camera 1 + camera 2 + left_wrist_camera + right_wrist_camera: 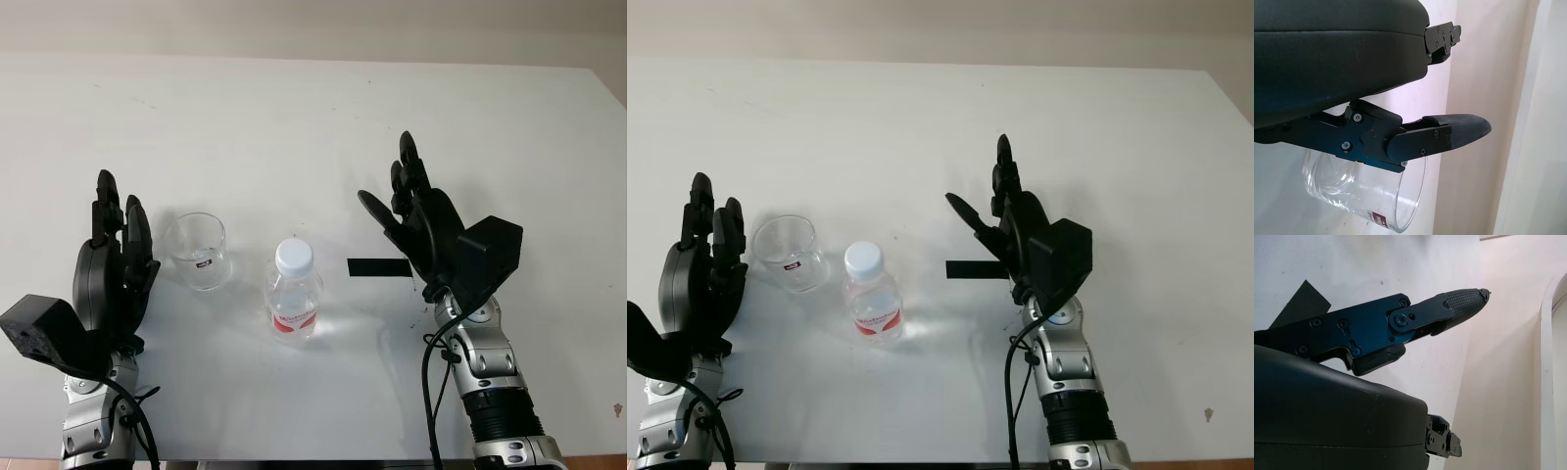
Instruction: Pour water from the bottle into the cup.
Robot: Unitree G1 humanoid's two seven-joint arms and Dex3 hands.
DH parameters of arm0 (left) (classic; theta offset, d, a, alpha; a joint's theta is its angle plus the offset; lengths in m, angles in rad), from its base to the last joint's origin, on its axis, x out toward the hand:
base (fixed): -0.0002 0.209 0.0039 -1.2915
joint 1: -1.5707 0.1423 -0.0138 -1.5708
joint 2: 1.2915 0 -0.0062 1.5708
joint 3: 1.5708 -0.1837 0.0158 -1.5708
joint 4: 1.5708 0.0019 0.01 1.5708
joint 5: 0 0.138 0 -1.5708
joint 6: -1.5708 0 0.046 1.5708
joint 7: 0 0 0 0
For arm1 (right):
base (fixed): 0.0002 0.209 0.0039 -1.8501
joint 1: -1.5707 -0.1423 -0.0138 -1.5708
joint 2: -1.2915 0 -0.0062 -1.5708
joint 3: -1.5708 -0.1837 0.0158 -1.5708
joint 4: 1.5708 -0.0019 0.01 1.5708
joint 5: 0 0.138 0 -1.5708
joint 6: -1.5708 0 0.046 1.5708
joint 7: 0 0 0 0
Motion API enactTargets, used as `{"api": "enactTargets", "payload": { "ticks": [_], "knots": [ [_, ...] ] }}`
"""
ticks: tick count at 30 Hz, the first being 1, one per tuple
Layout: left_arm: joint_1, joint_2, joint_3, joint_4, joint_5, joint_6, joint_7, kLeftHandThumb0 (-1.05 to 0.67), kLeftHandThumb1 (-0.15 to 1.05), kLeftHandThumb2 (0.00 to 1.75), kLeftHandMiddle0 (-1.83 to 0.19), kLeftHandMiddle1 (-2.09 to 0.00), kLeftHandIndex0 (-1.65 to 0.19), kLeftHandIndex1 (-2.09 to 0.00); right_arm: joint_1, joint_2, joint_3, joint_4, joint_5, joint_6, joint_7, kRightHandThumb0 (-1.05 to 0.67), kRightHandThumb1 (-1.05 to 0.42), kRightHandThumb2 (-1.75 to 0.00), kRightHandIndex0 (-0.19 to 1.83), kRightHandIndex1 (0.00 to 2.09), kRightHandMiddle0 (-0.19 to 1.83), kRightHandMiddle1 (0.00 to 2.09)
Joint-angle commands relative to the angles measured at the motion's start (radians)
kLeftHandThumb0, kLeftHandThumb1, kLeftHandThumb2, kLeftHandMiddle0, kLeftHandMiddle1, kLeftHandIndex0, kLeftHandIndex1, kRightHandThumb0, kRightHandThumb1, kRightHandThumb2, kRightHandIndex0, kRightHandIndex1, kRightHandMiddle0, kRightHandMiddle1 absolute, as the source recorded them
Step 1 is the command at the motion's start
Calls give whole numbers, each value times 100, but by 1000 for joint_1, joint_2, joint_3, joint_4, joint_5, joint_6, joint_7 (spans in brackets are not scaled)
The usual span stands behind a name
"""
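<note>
Left eye view: both hands, left hand (pixel 113 259) and right hand (pixel 416 220), hold nothing, fingers straight, so a clumsy reach could topple the capped bottle (pixel 293 294) against the nearby cup (pixel 197 251).

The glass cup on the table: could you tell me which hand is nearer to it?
Left. The left hand is open right beside the glass cup; the right hand, also open, is beyond the water bottle.

I worked in what looked like a plain test room or lab. A bare white table (pixel 294 127) spread before me, marked with 1 strip of black tape (pixel 377 267) (stuck flat on the top). Behind its far edge ran a blank pale wall (pixel 313 29). On the table stood just 1 clear cup (pixel 197 251) and 1 capped bottle (pixel 293 291), laid out like trial props.
</note>
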Motion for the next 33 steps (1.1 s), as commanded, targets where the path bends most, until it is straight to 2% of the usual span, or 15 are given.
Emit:
{"api": "enactTargets", "payload": {
  "ticks": [1, 6, 13, 20, 26, 33],
  "knots": [
    [2, 12, 7, 1, -3, -17, -10, -67, 105, 56, 14, -5, 17, -5, 16, -13, 0, -31, -12, -14, -1, -74, -105, -7, -19, 0, -19, 0],
    [7, 15, 11, -3, 6, -22, -8, -68, 105, 54, 13, -6, 17, -6, 28, -24, 2, -30, -6, -15, 42, -75, -105, -7, -19, 0, -19, 0],
    [6, 16, 19, -6, -13, -5, -11, -67, 105, 51, 13, -5, 17, -5, 3, -81, 1, 64, 52, -80, 236, -83, -104, -6, -19, 0, -19, 0],
    [4, 13, 17, -4, 7, -21, -5, -68, 105, 52, 13, -6, 18, -5, -4, -199, 8, 0, 161, -53, 535, -86, -99, -4, -19, 0, -19, 0],
    [-10, 13, 16, 13, -2, -17, -11, -68, 105, 52, 13, -5, 17, -5, 9, -263, 38, -61, 208, -22, 704, -92, -97, -4, -19, 0, -19, 0],
    [-27, 22, 18, 29, -1, -16, -16, -68, 105, 52, 14, -5, 18, -5, 9, -272, 77, -80, 221, -13, 804, -97, -97, -5, -19, 0, -19, 0]
  ]
}}
